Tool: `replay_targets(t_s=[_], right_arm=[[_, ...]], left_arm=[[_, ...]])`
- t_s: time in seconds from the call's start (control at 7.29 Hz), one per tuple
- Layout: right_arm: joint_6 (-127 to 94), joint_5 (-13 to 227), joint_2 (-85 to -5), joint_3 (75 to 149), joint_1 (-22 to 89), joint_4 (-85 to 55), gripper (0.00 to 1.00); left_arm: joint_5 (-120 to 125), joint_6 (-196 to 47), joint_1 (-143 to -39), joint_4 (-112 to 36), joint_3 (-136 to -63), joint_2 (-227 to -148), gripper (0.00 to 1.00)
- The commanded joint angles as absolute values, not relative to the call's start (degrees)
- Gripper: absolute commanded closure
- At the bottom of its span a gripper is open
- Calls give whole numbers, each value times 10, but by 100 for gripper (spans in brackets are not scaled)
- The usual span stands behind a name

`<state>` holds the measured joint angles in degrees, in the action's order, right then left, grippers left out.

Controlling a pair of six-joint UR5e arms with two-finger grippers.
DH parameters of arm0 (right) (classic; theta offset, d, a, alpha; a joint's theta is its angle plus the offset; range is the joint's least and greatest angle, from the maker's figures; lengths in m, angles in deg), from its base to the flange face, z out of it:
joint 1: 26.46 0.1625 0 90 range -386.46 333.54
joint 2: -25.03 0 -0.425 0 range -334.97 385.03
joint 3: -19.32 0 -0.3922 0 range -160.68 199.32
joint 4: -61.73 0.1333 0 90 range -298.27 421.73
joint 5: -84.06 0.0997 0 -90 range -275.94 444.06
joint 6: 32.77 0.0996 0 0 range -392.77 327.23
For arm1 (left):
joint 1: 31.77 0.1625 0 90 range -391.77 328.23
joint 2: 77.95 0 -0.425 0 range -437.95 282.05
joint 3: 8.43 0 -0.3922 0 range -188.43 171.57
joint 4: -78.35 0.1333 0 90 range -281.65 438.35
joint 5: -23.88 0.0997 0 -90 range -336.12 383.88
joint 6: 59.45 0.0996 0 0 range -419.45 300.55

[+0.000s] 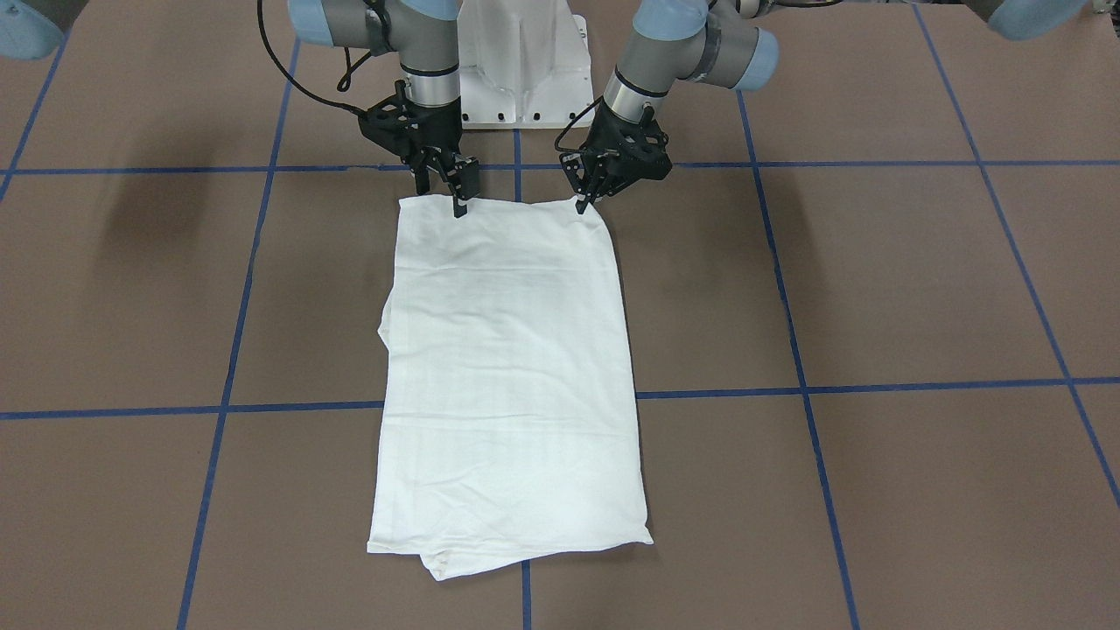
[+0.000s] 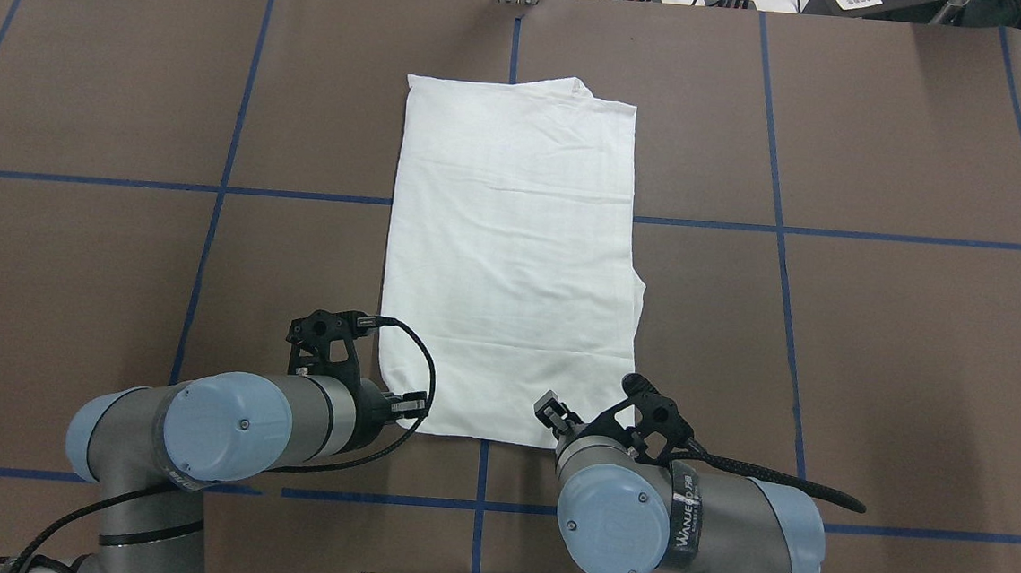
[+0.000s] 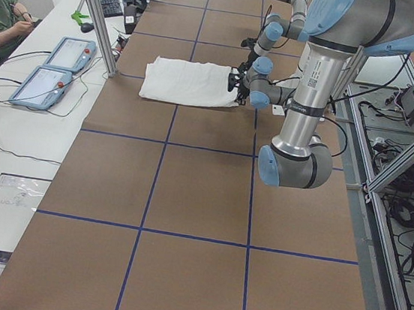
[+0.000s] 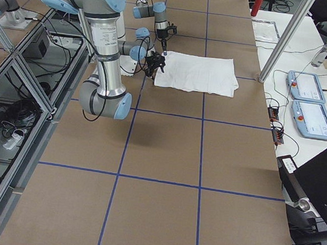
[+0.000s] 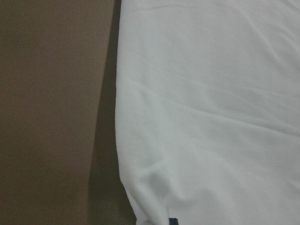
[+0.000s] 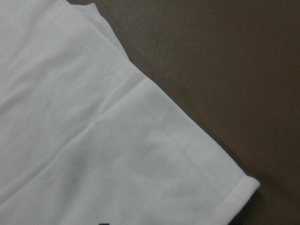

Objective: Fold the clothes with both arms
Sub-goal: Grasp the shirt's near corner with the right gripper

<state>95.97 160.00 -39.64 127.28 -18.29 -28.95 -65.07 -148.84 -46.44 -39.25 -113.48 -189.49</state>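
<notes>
- T-shirt (image 1: 507, 367): white, folded into 1 long rectangle, flat on the brown table (image 1: 875, 289), mid-table. Its long axis runs away from the robot and crosses 1 blue tape line (image 1: 875, 385).
- Edges: near edge straight, just in front of the white pedestal (image 1: 521, 70). The long side on the robot's left is straight. The long side on its right has 1 small bulge of cloth about midway. At the far edge an under-layer pokes out past the top layer.
- Room: broad brown table surface shows along both long sides and beyond the far edge.
- Left arm (image 1: 682, 52): comes down at a slant to the near-left corner. The left gripper (image 1: 581, 206) has its tips right at that corner. Fingers look drawn to a point, but the views do not settle whether they pinch cloth.
- Right arm (image 1: 411, 35): wrist nearly vertical over the near edge. The right gripper (image 1: 441, 203) sits inward of the near-right corner with its fingers apart, 1 tip touching the hem, the other raised behind it.
- Both wrist views: mostly white cloth with brown table beside it.
</notes>
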Motion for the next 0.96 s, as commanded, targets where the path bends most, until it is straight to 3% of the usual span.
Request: replay_targets(t_s=[0.0,0.27,0.41,0.55,0.69,0.82], right_arm=[[960,1600,-395,1270,-183,-292,15],[960,1592,-388,1263,-180,-291,28],[960,1588,-384,1255,-180,-291,28],[961,1587,-380,1255,-178,-290,45],[960,1584,-379,1255,-178,-289,88],[960,1583,-379,1256,-178,-290,100]], left_arm=[[-651,-1488,-464,-392,-1135,-1895,100],[-651,-1488,-464,-392,-1136,-1895,100],[-651,-1488,-464,-392,-1136,-1895,100],[-651,-1488,-464,-392,-1136,-1895,100],[-651,-1488,-464,-392,-1137,-1895,100],[-651,-1488,-464,-392,-1137,-1895,100]])
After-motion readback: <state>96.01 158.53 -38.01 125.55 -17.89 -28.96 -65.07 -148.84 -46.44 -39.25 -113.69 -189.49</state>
